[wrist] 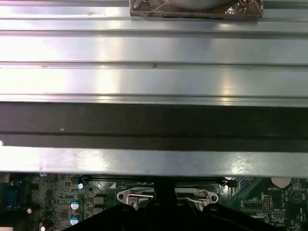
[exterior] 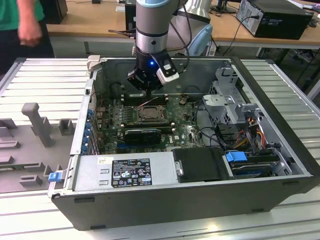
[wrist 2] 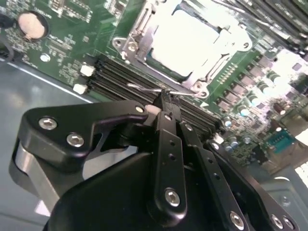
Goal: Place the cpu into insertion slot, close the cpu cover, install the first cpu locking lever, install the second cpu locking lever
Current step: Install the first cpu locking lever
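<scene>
Exterior view: the arm reaches straight down into the open case, gripper [exterior: 144,84] just behind the insertion slot [exterior: 149,113]. Fingers [wrist 2: 166,126] pressed together, pinching a thin wire lever [wrist 2: 144,89]; the cpu [wrist 2: 186,41] sits seated under the cpu cover [wrist 2: 139,29].

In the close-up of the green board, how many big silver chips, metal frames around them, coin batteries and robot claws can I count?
In the second wrist view:
cpu: 1
cover: 1
battery: 1
gripper: 1
Total: 4
</scene>
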